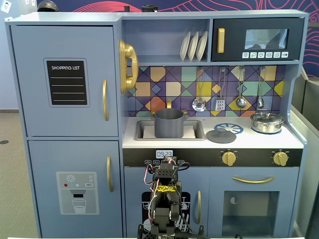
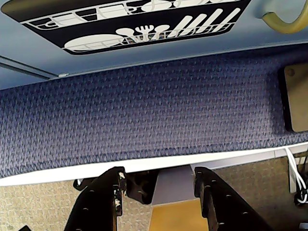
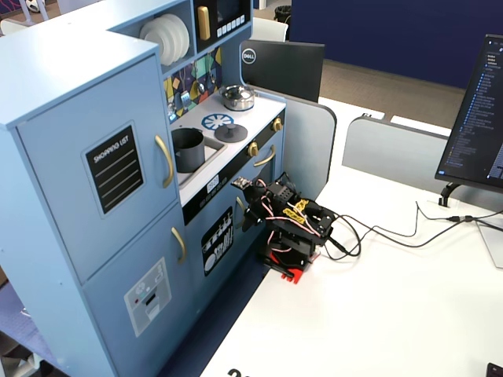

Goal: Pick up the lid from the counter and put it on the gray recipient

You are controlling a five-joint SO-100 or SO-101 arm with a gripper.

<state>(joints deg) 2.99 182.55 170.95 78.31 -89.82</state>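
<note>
So nothing's been grabbed yet; the arm is folded up low in front of the toy kitchen [image 1: 65, 30], and the pincer [image 2: 159, 185] is hanging empty with its jaws apart; in the wrist view you can see clear gap between the 2 fingers [image 2: 114, 192] and blue carpet [image 2: 144, 115] and the bench edge [image 2: 216, 156] past them.

The lid [image 1: 221, 135] is way above the pincer and off to the right in a fixed view, lying flat on the kitchen's counter [image 1: 294, 142], knob up, just beside the sink [image 1: 199, 130]; the pot [image 1: 169, 123] sits inside that sink, almost straight above the pincer, open top, well within a short hop of the lid. There's also a shiny silver pot [image 1: 267, 122] further right with its own lid on, not the one we want.

My read: this is step 1, the reach hasn't started. Next move needs the arm to unfold and rise a lot, swing right over the lid, and come down with the jaws straddling that small knob; the disc is flat, so the knob looks like the only decent grip. Missing it probably just shoves the lid around.
</note>
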